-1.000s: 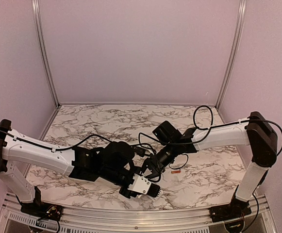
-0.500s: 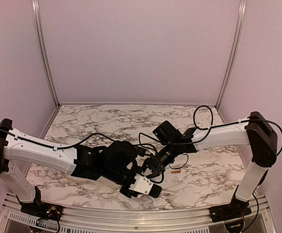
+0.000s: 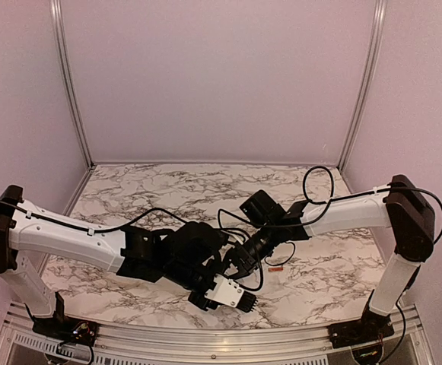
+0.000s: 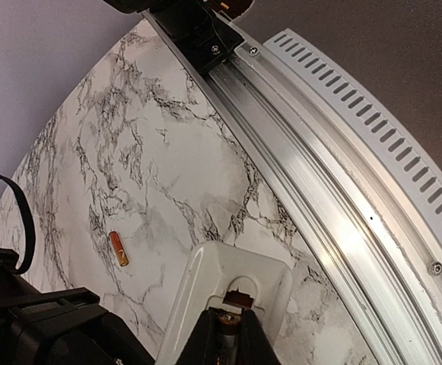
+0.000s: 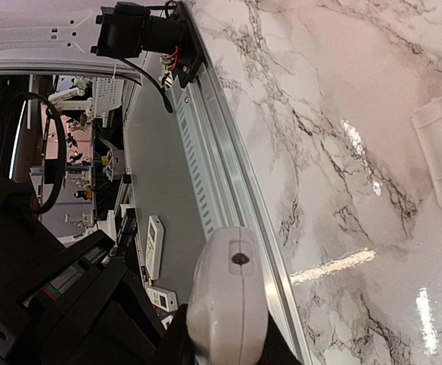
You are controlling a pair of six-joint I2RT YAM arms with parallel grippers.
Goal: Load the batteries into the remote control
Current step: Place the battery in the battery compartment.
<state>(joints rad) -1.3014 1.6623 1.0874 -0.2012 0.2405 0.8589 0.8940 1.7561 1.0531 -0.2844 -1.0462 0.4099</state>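
The white remote control (image 3: 232, 293) hangs just above the table's near edge, back side facing the left wrist camera. My right gripper (image 3: 240, 268) is shut on its body (image 5: 224, 289), fingers at both sides. In the left wrist view my left gripper (image 4: 232, 318) is shut on one coppery battery (image 4: 233, 321), whose end sits at the dark battery recess (image 4: 238, 298) in the remote's back (image 4: 205, 277). The other battery (image 4: 118, 249) lies loose on the marble, also seen right of the grippers as a small orange cylinder (image 3: 274, 268).
A white ribbed cover piece (image 5: 441, 152) lies on the marble. The aluminium rail (image 4: 319, 190) runs along the table's near edge close under the remote. A black cable loop (image 3: 281, 255) hangs by the right wrist. Other handsets (image 5: 154, 243) lie beyond the table.
The left arm has eased a little to the right and the remote has shifted slightly with it. The right gripper keeps its hold.
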